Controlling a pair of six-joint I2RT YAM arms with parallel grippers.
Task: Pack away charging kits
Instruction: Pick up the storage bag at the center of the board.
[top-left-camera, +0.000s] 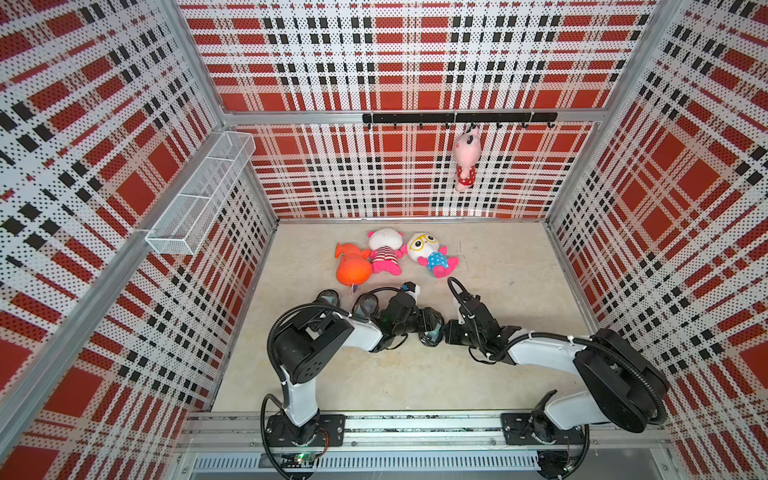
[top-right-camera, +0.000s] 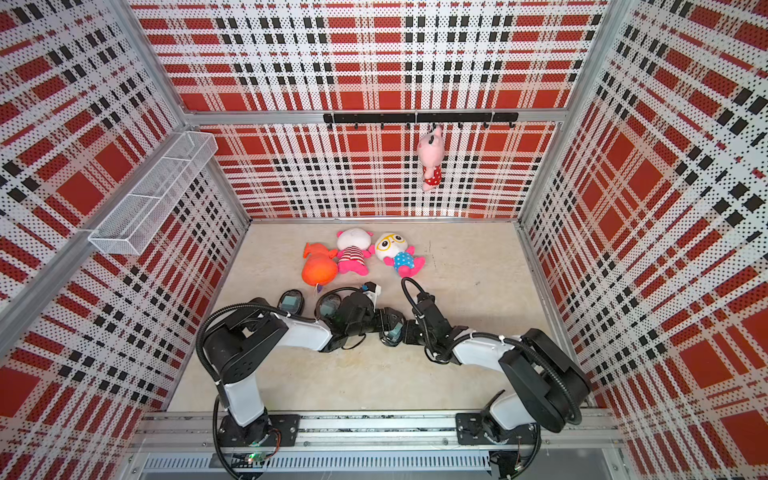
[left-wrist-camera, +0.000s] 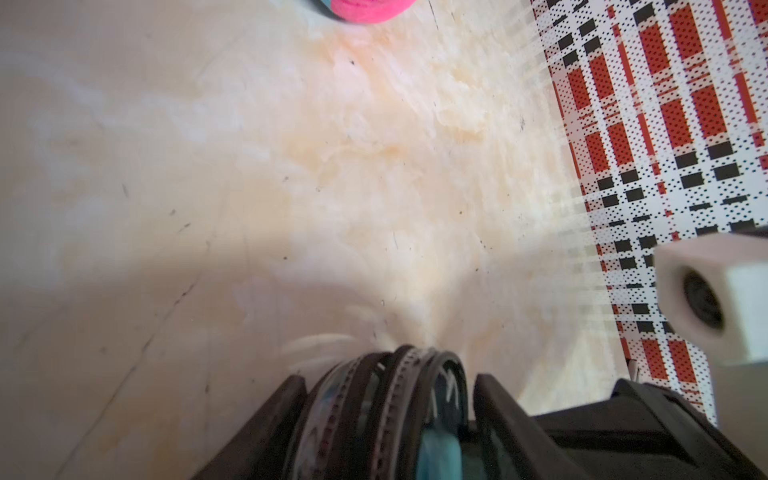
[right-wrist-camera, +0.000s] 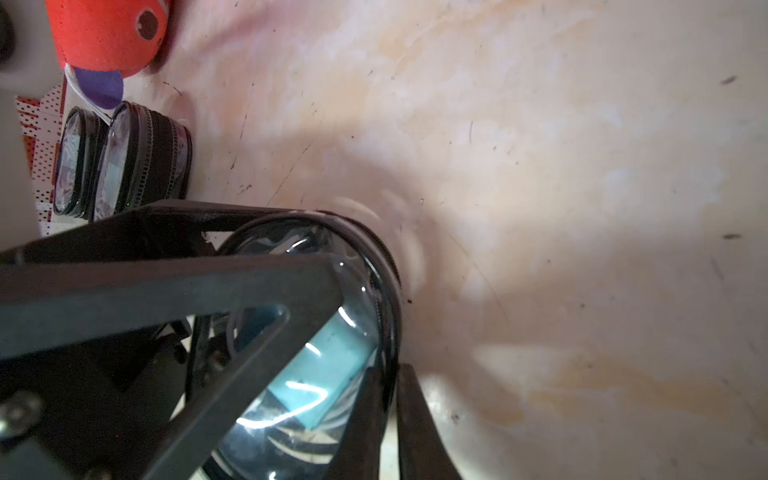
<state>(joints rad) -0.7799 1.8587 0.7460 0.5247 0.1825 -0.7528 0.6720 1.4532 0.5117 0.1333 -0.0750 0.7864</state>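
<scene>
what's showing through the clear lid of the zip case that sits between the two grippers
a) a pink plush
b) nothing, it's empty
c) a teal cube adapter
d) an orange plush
c: in the right wrist view the case has a teal adapter plainly visible under its clear lid.

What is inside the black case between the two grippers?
The black case has a clear lid: a teal plug adapter and what looks like white cable show through. A finger of the left gripper covers the rest.
</scene>
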